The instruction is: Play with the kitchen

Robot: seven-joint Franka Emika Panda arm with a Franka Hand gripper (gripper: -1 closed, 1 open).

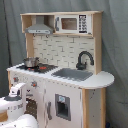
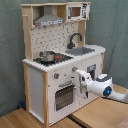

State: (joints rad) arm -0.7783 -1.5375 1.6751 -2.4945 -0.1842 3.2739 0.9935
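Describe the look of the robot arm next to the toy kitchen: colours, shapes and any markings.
The arm is glossy white with rounded, bulbous joint housings and grey seams between segments. In the second exterior view one joint cap carries a small round blue light. The gripper is a blocky whitish unit. In the first exterior view the same white, rounded casings show at the lower left. No cables are visible.
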